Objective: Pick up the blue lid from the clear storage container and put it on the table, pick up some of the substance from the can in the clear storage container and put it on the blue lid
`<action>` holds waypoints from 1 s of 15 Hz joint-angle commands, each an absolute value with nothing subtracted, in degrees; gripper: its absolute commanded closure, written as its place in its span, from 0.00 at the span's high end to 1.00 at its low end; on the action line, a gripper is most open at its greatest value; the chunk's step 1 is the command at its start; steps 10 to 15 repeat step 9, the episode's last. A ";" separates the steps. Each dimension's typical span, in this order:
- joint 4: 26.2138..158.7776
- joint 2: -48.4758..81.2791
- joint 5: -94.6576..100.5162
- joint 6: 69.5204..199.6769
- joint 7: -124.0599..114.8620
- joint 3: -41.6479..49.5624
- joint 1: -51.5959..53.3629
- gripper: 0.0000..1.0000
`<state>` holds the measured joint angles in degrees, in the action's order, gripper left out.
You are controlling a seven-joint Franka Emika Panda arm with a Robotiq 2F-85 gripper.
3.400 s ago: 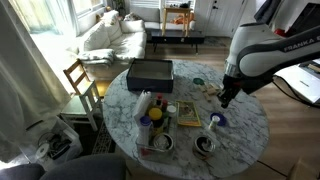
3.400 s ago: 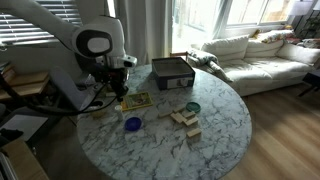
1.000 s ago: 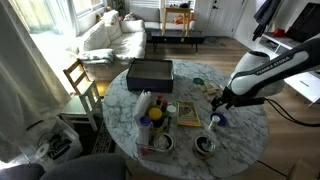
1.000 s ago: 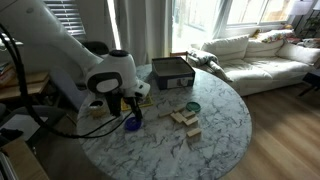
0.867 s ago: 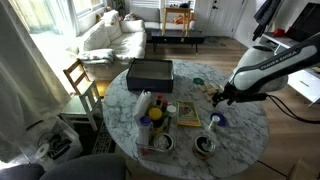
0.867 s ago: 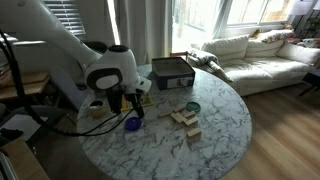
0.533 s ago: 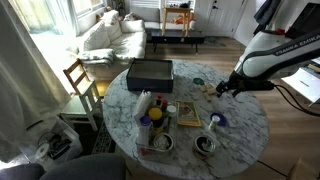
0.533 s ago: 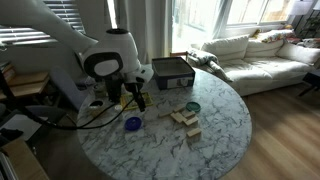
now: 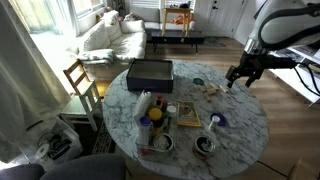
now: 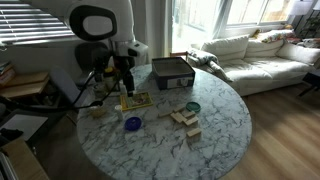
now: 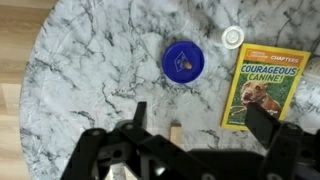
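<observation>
The blue lid (image 11: 184, 61) lies flat on the marble table (image 11: 90, 70), with a small pale speck at its middle; both exterior views show it too (image 9: 218, 120) (image 10: 133, 124). My gripper (image 11: 200, 125) hangs high above the table, jaws wide open and empty, with the lid ahead of its fingers (image 11: 138, 112). In the exterior views the gripper (image 9: 238, 80) (image 10: 124, 88) is well above and beyond the lid. The clear storage container (image 9: 147, 128) stands at the table's left side, with the can (image 9: 162, 143) at its near end.
A dog book (image 11: 265, 88) and a small white cap (image 11: 233, 37) lie beside the lid. A wooden block (image 11: 174, 131) sits under the gripper. A black box (image 9: 150, 72), a teal dish (image 10: 192, 107), wooden blocks (image 10: 185, 120) and a dark tin (image 9: 205, 146) also stand on the table.
The gripper was lower and nearer the blue lid a second ago. It has since opened fully, risen well above the table and drawn back from the lid, which stays put.
</observation>
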<state>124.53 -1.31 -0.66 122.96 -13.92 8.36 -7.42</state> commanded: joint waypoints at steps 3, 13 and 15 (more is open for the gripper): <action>122.91 -4.63 -0.19 118.11 -14.23 7.52 -7.64 1.00; 122.91 -3.88 -0.18 118.13 -14.23 7.52 -7.63 1.00; 122.91 -3.88 -0.18 118.13 -14.23 7.52 -7.63 1.00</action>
